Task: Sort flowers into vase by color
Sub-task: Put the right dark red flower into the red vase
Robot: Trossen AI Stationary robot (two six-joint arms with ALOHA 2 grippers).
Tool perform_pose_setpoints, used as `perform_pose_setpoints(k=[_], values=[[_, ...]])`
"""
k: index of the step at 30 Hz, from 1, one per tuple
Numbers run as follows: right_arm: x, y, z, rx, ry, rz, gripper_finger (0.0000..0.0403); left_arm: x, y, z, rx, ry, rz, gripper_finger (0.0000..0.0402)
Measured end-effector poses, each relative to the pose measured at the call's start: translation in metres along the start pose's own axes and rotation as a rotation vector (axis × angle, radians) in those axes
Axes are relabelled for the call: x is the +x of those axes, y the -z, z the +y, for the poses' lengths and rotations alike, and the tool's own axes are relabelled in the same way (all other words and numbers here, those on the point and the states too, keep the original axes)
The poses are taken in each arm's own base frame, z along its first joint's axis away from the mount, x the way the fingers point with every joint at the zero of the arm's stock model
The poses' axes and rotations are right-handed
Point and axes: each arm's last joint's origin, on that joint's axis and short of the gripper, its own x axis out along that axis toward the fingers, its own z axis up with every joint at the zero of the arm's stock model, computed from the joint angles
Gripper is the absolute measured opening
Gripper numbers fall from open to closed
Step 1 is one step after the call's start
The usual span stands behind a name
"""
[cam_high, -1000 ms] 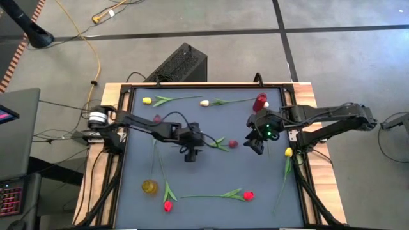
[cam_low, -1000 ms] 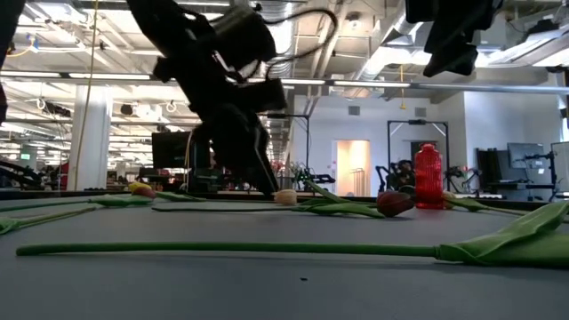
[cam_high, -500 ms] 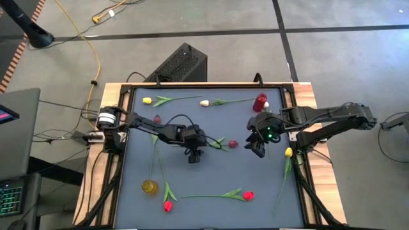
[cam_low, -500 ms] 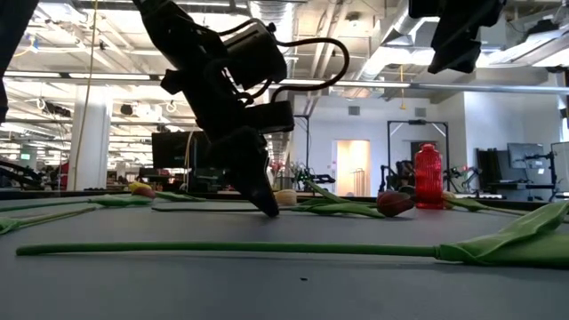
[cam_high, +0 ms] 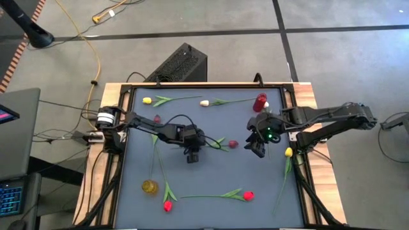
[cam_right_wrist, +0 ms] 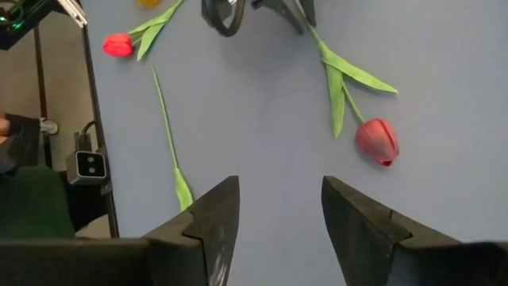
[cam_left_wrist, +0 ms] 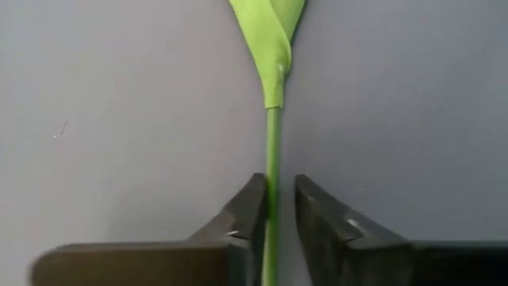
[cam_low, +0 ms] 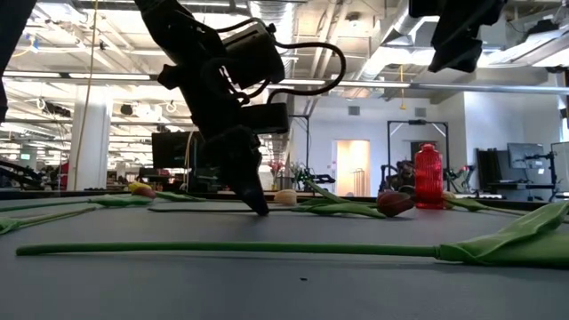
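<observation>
Dark grey bench (cam_high: 211,172) with a wood border, on a grey tile floor w/ cables; the low view looks into a big open lab w/ ceiling lights and desks.

Tulips lie scattered flat on the bench: a yellow one (cam_high: 147,100) and a white one (cam_high: 204,102) along the far edge, a dark red tulip (cam_high: 233,144) mid-bench, two red ones (cam_high: 248,195) near the front, another yellow (cam_high: 289,152) at the right edge. A red bottle-like vase (cam_high: 260,101) stands far right, a small yellow vase (cam_high: 149,186) front left.

Left pincer (cam_high: 193,155) is down at the bench mid-left; a sec ago its fingers were wide, now they've narrowed onto the green stem (cam_left_wrist: 272,171) of the dark red tulip. Right pincer (cam_high: 255,147) hovers above the bench near the dark red bud, fingers partly open, nothing in them, unchanged.

Only the left wrist view shows the stem pinched between the fingertips; overhead the arm hides it. Low view shows the left tip touching the bench.
</observation>
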Motion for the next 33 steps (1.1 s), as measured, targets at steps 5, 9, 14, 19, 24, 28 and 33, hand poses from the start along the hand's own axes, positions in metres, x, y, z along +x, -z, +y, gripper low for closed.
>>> perform_pose_setpoints(k=[5, 9, 14, 19, 24, 28, 33], values=[[0.0, 0.002, 0.003, -0.014, -0.01, 0.007, 0.0205, -0.001, 0.0, 0.0, -0.02, 0.0, -0.002, 0.0006], [0.0, 0.002, 0.003, -0.013, -0.01, 0.006, 0.0205, -0.011, -0.001, 0.0, -0.023, 0.005, -0.018, 0.0002], [0.0, 0.001, 0.004, -0.012, -0.015, -0.001, 0.0205, -0.041, -0.007, 0.003, 0.011, -0.02, -0.069, 0.0], [0.0, -0.002, 0.007, -0.016, -0.057, -0.029, 0.0205, -0.079, -0.009, 0.006, 0.014, -0.086, -0.112, 0.0], [-0.001, -0.007, 0.011, -0.027, -0.129, -0.059, 0.0205, -0.123, -0.012, 0.015, -0.018, -0.173, -0.239, 0.0], [-0.001, -0.008, 0.012, -0.029, -0.151, -0.069, 0.0205, -0.156, -0.012, 0.026, -0.087, -0.221, -0.349, 0.0], [-0.002, -0.012, 0.01, -0.026, -0.148, -0.092, 0.0205, -0.193, -0.01, 0.039, -0.169, -0.235, -0.495, 0.0]])
